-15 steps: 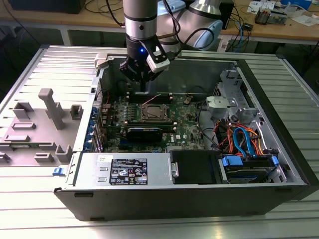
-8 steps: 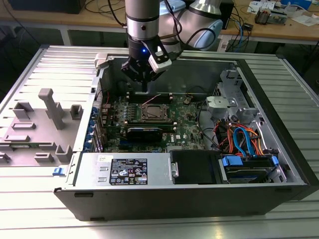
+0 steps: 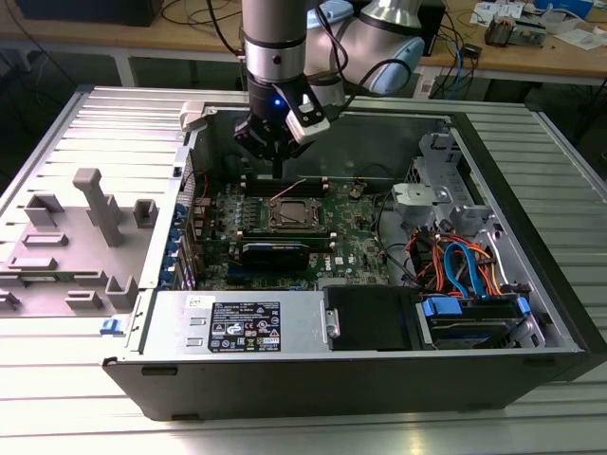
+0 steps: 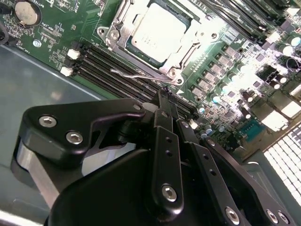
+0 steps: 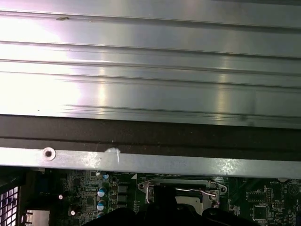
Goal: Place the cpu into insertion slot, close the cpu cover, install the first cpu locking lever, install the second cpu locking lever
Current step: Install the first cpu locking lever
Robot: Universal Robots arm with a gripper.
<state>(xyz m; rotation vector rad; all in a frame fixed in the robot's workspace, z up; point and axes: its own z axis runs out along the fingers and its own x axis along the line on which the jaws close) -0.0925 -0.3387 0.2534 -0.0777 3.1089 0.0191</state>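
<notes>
The cpu (image 4: 157, 30) lies in the insertion slot (image 4: 123, 47), its pale metal top showing through the cut-out of the cpu cover (image 4: 195, 40), which is folded down over it. A thin wire locking lever (image 4: 134, 72) runs loose along the socket's edge beside the black memory slots; in the exterior view the lever (image 3: 290, 192) stands slanted up above the socket (image 3: 292, 214). My gripper (image 4: 163, 94) hangs just behind that edge, fingers (image 4: 165, 136) shut together with nothing between them, tips close to the lever. In the first wrist view the socket (image 5: 181, 194) and lever (image 5: 194, 190) show below the case wall.
The green motherboard (image 3: 356, 232) lies in an open computer case (image 3: 313, 389). Black memory slots (image 4: 108, 63) run beside the socket. A power supply (image 3: 242, 327), drive cage (image 3: 432, 194) and coloured cables (image 3: 460, 265) fill the exterior view's right. Grey fixtures (image 3: 90, 213) stand on the exterior view's left.
</notes>
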